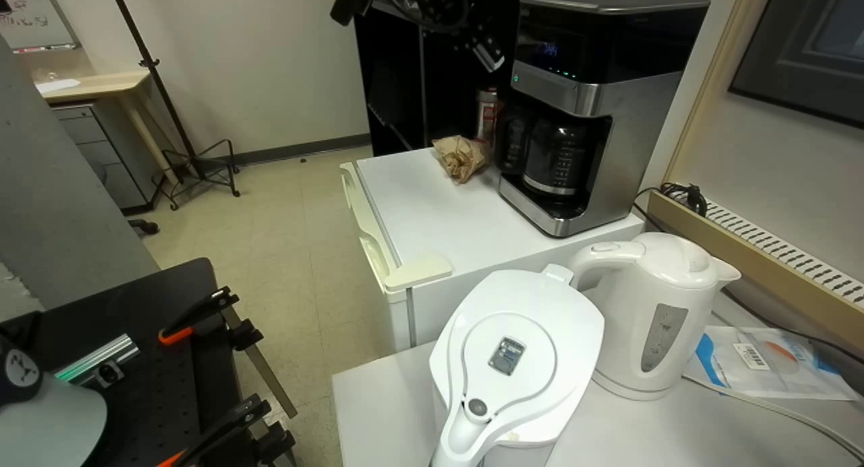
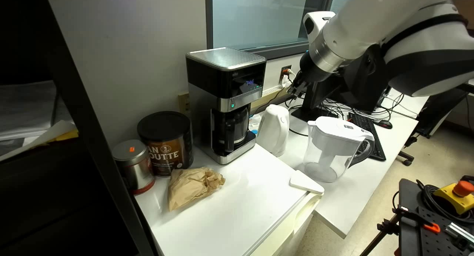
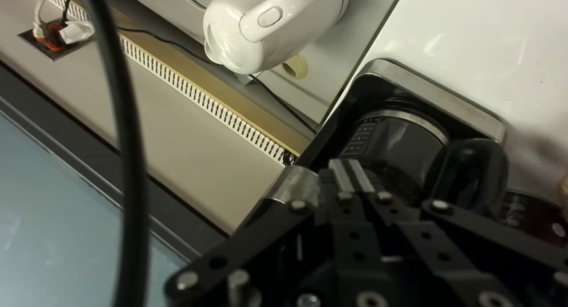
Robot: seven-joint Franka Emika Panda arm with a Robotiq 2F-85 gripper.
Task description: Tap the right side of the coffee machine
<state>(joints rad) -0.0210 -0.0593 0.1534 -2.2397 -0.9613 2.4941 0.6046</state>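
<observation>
The coffee machine (image 1: 611, 102) is a tall black and silver-grey box with a dark glass carafe (image 1: 557, 156). It stands upright on a white surface and also shows in an exterior view (image 2: 226, 78). In the wrist view its base and carafe (image 3: 399, 143) lie beyond the fingers. My gripper (image 2: 292, 92) hangs in the air to the machine's right in that exterior view, above the white kettle, apart from the machine. Its fingertips also show near the machine's upper front in an exterior view (image 1: 489, 57). In the wrist view the fingers (image 3: 351, 176) are together, with nothing seen between them.
The white kettle (image 1: 658, 318) and the white filter jug (image 1: 516, 359) stand on the lower desk beside the machine. A paper bag (image 2: 194, 185), a coffee tin (image 2: 166, 143) and a metal can (image 2: 133, 163) stand on its other side. A monitor (image 2: 318, 97) is behind the gripper.
</observation>
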